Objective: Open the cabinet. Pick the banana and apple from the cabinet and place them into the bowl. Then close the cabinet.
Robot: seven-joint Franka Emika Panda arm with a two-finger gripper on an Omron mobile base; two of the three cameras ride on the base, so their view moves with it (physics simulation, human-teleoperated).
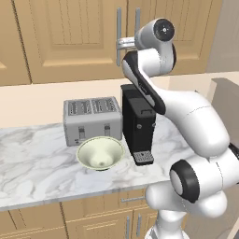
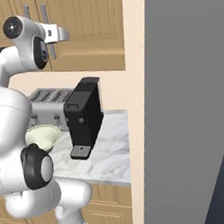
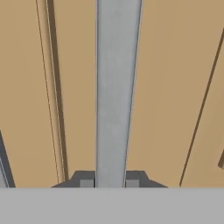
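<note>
Hand view: silver bar handle (image 3: 116, 87) ran up the middle of the frame, one dark fingertip (image 3: 86, 180) on each side of it at the bottom; no gap showed between either tip and the bar.
Gripper (image 3: 110, 181): closed around the handle, judged a grip rather than a near miss; in the left base view the hand met the right one of the two handles at the doors' meeting edge.
Cabinet (image 1: 70, 37): light-wood wall unit, both panelled doors shut, mounted above the counter's back edge.
Handle, handling: rigid metal, smooth and likely slippery; best held mid-length and square, so the pull follows the door's hinge arc.
Door, handling: stiff flat panel, probably light; expected to swing, not slide.
Banana and apple: presumably behind the shut doors; nothing of them could be told.
Bowl (image 1: 100, 152): pale cream-green, upright, near the counter's front edge, just in front of the toaster (image 1: 92, 119) and beside the coffee machine (image 1: 138, 127).
Bowl, handling: wide rim and conical inside, an easy target for dropped fruit.
Surface: marble counter (image 1: 32, 168), hard and level, with low drawers beneath its front edge.
Room: tall grey panel (image 2: 189, 103) stood past the counter's right end in the right base view, limiting swing room on that side.
Task stage: opening step, door not yet moved.
</note>
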